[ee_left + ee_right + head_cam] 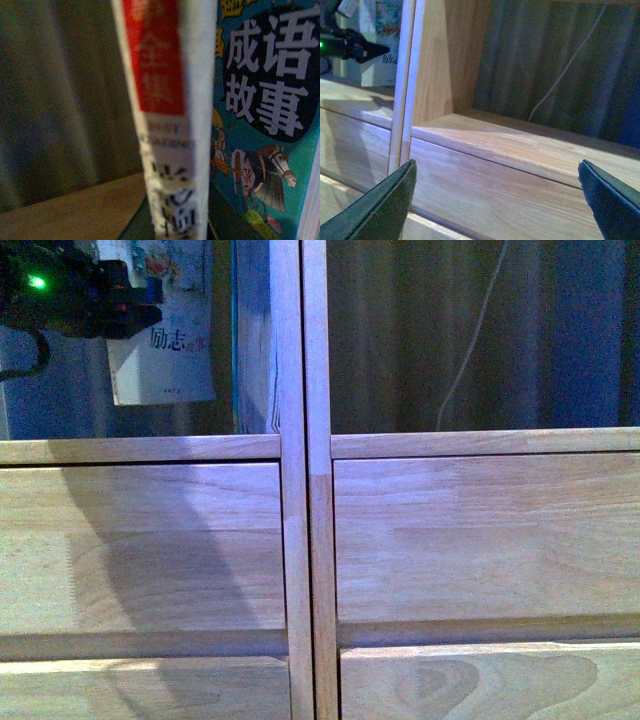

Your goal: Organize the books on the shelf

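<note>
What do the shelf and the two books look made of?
The shelf: light wood, apparently jointed planks; grain and plank seams show, with a smooth, faintly sheened finish. The white book: paper softcover, it seems; thin printed spine with a red strip. The teal book: printed paper or card cover with cartoon art, possibly glossy; blur leaves that open.
</note>
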You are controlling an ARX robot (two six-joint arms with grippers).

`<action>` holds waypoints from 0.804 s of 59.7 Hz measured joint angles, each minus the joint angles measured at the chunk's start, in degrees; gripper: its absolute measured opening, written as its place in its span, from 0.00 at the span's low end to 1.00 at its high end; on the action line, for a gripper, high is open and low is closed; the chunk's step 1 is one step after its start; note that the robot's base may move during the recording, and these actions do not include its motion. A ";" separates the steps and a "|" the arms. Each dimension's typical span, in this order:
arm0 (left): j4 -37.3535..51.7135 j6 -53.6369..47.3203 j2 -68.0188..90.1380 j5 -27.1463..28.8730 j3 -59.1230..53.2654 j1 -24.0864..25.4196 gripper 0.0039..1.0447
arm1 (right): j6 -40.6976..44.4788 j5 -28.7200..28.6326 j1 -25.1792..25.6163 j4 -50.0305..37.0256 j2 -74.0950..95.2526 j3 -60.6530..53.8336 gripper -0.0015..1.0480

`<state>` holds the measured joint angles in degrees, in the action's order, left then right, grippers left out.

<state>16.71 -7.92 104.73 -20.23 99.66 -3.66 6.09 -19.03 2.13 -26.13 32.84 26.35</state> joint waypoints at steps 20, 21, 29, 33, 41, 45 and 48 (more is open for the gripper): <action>-3.17 -6.03 7.32 5.81 6.49 -2.08 0.06 | 3.37 0.39 -0.11 -0.02 -0.07 -0.02 0.93; -3.17 -6.16 7.34 5.95 6.49 -2.14 0.06 | 3.41 0.39 -0.11 -0.02 -0.07 -0.02 0.93; -2.62 -7.74 7.32 5.95 5.18 -3.17 0.22 | 3.78 0.37 -0.11 -0.02 -0.09 -0.02 0.93; -2.49 -8.20 7.04 5.20 3.61 -3.87 0.32 | 3.82 0.37 -0.11 -0.02 -0.09 -0.02 0.93; -2.03 -8.63 6.40 4.96 1.66 -4.98 0.53 | 3.85 0.39 -0.11 -0.02 -0.09 -0.02 0.93; -2.01 -8.74 5.70 4.68 0.92 -5.22 0.63 | 3.85 0.39 -0.11 -0.02 -0.11 -0.02 0.93; -1.90 -8.70 5.09 4.57 0.42 -5.25 0.70 | 3.85 0.37 -0.11 -0.02 -0.11 -0.02 0.93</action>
<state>14.81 -16.62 109.82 -15.66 100.07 -8.91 9.93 -18.65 2.02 -26.15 32.73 26.33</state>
